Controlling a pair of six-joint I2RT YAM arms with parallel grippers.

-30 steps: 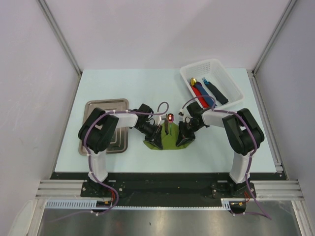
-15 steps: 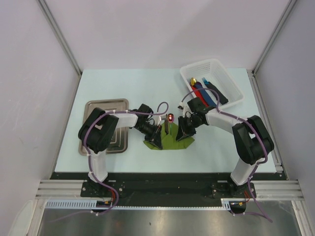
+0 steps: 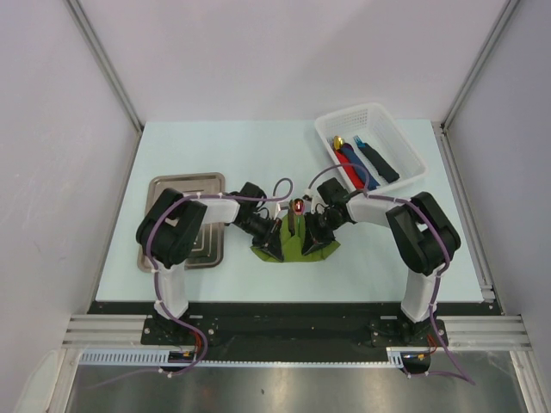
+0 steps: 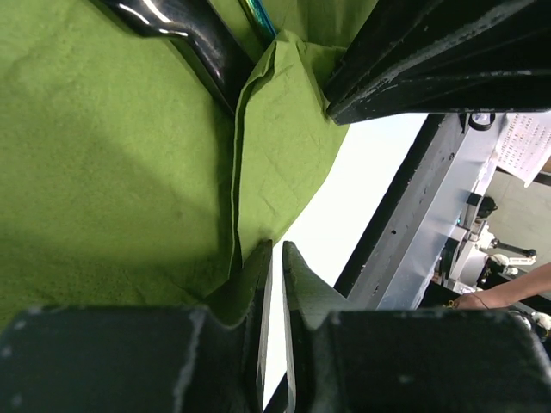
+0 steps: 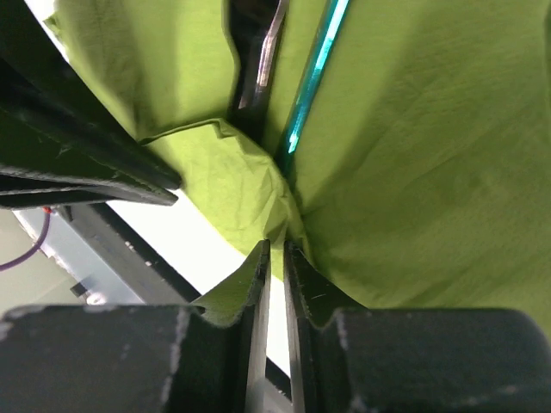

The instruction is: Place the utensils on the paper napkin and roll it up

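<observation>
Mid-frame, left fingers (image 4: 301,288) and right fingers (image 5: 306,292) pinch the paper napkin (image 3: 294,248) edge. Looks flimsy and tear-prone, so hold that hem lightly

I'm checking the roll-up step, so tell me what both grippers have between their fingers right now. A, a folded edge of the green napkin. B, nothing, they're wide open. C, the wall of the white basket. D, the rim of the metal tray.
A: in each wrist view, the left gripper and the right gripper are closed to a thin slit, with a fold of the paper napkin pinched at the fingertips.
</observation>
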